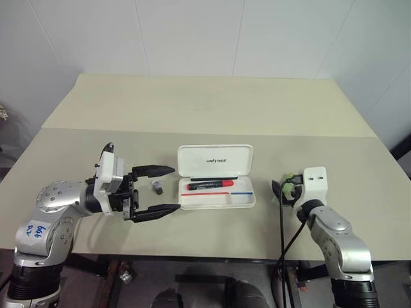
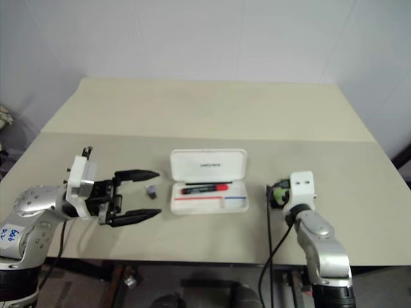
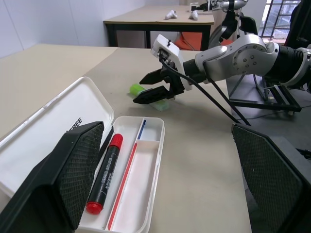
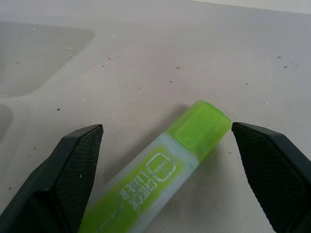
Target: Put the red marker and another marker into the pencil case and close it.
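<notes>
Lying open at the table's [image 1: 192, 102] middle, the case [image 1: 216, 185] has its lid [image 1: 216, 161] folded back toward 12 o'clock, which leaves the tray free to take markers from above. The red marker [image 1: 210, 185] lies lengthwise in the tray's far channel, so that half of the loading looks done. The green marker [image 4: 160, 170] lies flat on the table at the case's 3 o'clock, well apart from it. The right gripper [image 4: 165, 160] straddles it with fingers spread wide on either side and not touching it, a stance that suits closing across its narrow body. The left gripper [image 1: 153, 190] hangs at the case's 9 o'clock, fingers wide and holding nothing, pointing toward the case; I judge it is parked there to stay out of the way and later swing the lid shut. A small grey block [image 1: 157, 187] sits on the table between its fingers.

The head views hide the green marker almost wholly behind the right wrist. The right wrist view shows its printed label and cap and the gap to each finger. The left wrist view shows the tray's dividers, the empty near channel, and the right gripper low over the marker.
</notes>
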You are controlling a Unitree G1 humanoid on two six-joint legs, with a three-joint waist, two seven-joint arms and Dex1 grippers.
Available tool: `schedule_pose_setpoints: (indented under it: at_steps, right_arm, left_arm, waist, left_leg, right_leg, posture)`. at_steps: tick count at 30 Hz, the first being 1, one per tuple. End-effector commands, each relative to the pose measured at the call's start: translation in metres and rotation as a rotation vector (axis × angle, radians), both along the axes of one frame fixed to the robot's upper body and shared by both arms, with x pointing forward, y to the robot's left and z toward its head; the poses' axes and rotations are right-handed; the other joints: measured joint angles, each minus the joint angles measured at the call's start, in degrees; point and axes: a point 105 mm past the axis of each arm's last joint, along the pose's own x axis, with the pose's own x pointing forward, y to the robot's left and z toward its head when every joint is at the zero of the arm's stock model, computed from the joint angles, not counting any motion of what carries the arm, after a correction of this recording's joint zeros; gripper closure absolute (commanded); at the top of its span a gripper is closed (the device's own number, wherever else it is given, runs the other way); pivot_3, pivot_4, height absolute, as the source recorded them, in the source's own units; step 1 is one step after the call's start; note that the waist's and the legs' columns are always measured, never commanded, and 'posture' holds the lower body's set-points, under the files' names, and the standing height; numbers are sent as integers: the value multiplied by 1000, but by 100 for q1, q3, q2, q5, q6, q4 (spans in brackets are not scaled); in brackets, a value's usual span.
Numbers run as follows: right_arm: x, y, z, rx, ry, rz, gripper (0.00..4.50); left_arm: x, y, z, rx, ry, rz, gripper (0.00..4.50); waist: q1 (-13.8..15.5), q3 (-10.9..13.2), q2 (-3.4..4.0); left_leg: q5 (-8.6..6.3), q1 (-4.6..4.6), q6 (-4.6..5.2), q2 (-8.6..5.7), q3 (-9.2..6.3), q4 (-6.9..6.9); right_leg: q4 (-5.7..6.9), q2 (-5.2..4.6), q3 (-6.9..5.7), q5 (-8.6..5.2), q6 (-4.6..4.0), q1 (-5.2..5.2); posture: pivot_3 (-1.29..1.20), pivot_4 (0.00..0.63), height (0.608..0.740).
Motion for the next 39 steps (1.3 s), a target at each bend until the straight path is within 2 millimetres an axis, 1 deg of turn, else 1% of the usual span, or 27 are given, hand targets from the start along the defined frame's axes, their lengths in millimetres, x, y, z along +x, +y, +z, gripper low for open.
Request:
schedule_pose_setpoints:
  at_steps: [1, 7, 11, 20, 23, 27, 31, 32, 35, 37, 39]
  right_arm:
    - [-3, -11, -10, -14, 49, -79, 0]
    - [2, -11, -17, -44, 101, -131, 0]
    - [7, -3, -15, -22, 117, -133, 0]
    - [10, -2, -12, -15, 143, -195, 0]
    - [10, -1, -11, -11, 144, -196, 616]
    - [12, 1, -9, -13, 142, -192, 1975]
    - [14, 3, -8, -18, 135, -178, 3219]
    - [15, 4, -7, -19, 131, -172, 3386]
    - [19, 7, -3, -21, 111, -155, 3382]
    - [23, 13, 6, -2, 65, -107, 3382]
    - [28, 20, 20, 19, 9, -50, 3382]
  left_arm:
    - [-5, 0, 10, -1, -56, -8, 32]
    - [-5, 0, 12, 4, -56, 2, 32]
    - [-5, 1, 12, 9, -56, 8, 32]
    - [-4, 2, 14, 14, -57, 19, 32]
    - [-3, 2, 15, 15, -60, 20, 0]
    - [-3, 2, 16, 16, -64, 21, 0]
    - [-3, 2, 16, 16, -64, 23, 0]
    - [-3, 3, 16, 16, -63, 24, 0]
    - [-2, 4, 16, 15, -60, 25, 0]
    - [-2, 4, 16, 13, -58, 26, 0]
    - [-2, 5, 15, 11, -53, 25, 0]
  waist:
    - [1, 0, 0]
    - [0, -1, -2]
    - [-2, -1, -2]
    - [-23, -5, -6]
    - [-19, -5, -7]
    - [-9, -5, -7]
    - [-13, -6, -9]
    - [-18, -7, -10]
    - [-30, -7, -10]
    - [-35, -8, -11]
    - [-52, -7, -10]
  left_leg:
    - [0, 0, 0, 0, -1, 0]
    - [-1, -2, 1, 0, -4, 0]
    - [-1, -3, 1, 0, -6, -3]
    - [-1, 0, 0, 2, -7, -4]
    - [0, 0, -1, 2, -6, -3]
    - [0, -1, -1, 2, -7, -4]
    - [-3, -6, 0, 2, -11, -12]
    - [-4, -7, 0, 2, -12, -13]
    - [-5, -8, 2, 2, -9, -13]
    - [-5, -7, 2, 2, -8, -12]
    - [-3, -8, 3, 3, -4, -11]
  right_leg:
    - [0, 0, 0, 0, 0, 0]
    - [-2, 0, -3, 0, 0, 0]
    - [-3, 0, -5, -1, -1, 0]
    - [-3, -1, -5, -4, -3, 1]
    - [-3, -1, -5, -6, -5, 1]
    - [-5, -2, -6, -6, -6, 1]
    - [-14, -2, -11, -6, -4, 0]
    - [-17, -1, -11, -5, -3, 0]
    - [-22, -1, -11, -3, 0, 1]
    - [-25, -2, -11, -3, -1, 1]
    - [-32, -2, -10, -4, -2, 1]
  posture:
    - [0, 150, 740]
    - [0, 150, 740]
    - [0, 150, 740]
    - [0, 150, 740]
    - [0, 150, 740]
    - [0, 150, 740]
    - [0, 150, 740]
    - [0, 150, 740]
    - [0, 150, 740]
    - [0, 150, 740]
    - [0, 150, 740]
